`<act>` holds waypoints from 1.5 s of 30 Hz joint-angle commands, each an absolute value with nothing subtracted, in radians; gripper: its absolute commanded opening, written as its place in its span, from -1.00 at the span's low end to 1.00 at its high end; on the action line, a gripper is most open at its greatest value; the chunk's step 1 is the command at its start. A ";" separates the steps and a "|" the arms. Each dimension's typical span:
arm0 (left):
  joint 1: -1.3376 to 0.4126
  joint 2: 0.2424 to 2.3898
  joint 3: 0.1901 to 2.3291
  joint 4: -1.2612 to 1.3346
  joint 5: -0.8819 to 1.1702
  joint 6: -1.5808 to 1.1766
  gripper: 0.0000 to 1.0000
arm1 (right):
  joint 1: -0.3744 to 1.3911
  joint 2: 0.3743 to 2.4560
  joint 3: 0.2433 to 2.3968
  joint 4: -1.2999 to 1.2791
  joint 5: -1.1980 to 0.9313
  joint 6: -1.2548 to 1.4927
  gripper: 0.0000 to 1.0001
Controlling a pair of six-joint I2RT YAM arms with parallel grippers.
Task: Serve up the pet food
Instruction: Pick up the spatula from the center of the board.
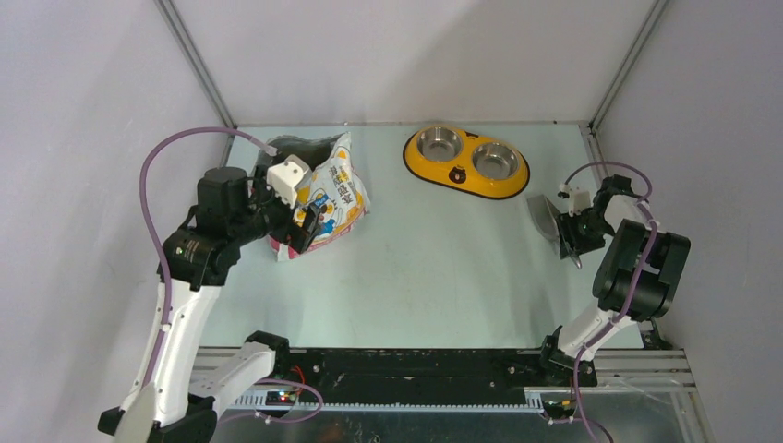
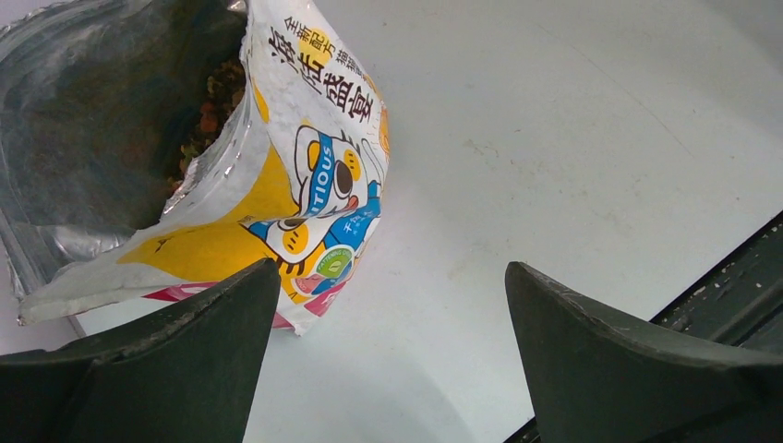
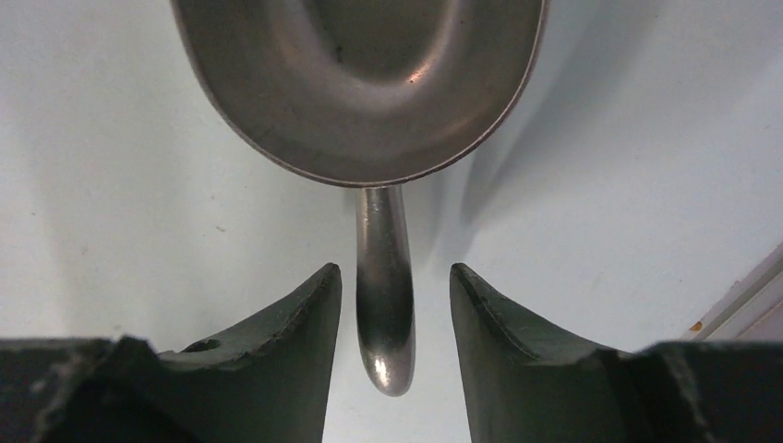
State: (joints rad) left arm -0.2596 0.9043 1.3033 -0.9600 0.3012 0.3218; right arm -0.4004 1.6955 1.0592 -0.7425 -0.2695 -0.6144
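The pet food [image 2: 214, 101] shows as brown kibble inside the open mouth of a glossy cartoon-cat bag [image 2: 305, 157], which lies on the table at the left [image 1: 332, 198]. My left gripper [image 2: 391, 268] is open just beside the bag's lower corner [image 1: 309, 221], with mostly bare table between its fingers. A grey metal scoop [image 3: 360, 83] lies on the table at the right [image 1: 547, 221]. My right gripper [image 3: 394, 269] straddles the scoop's handle [image 3: 383, 305], with a narrow gap on each side of it.
A yellow oval feeder [image 1: 466, 168] with two steel bowls, both looking empty, stands at the back centre-right. Grey walls enclose the table on three sides. A black rail [image 1: 415, 369] runs along the near edge between the arm bases.
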 commanded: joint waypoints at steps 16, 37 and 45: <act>-0.265 0.914 1.299 -0.898 0.311 0.280 0.99 | -0.386 1.648 1.055 -0.748 -0.213 -0.682 -1.00; -0.410 1.071 1.580 -0.810 0.346 0.209 1.00 | 0.193 0.957 1.055 -0.716 -0.212 -0.782 -1.00; -0.480 1.236 1.654 -0.801 0.476 0.107 0.99 | 0.306 0.988 1.051 -0.547 -0.425 -0.687 -1.00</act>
State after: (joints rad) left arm -0.4362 1.1748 1.6344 -0.8242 0.3882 0.1802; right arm 0.2832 0.9768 1.0424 -0.6994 -0.3168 -0.7467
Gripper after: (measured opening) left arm 0.996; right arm 0.262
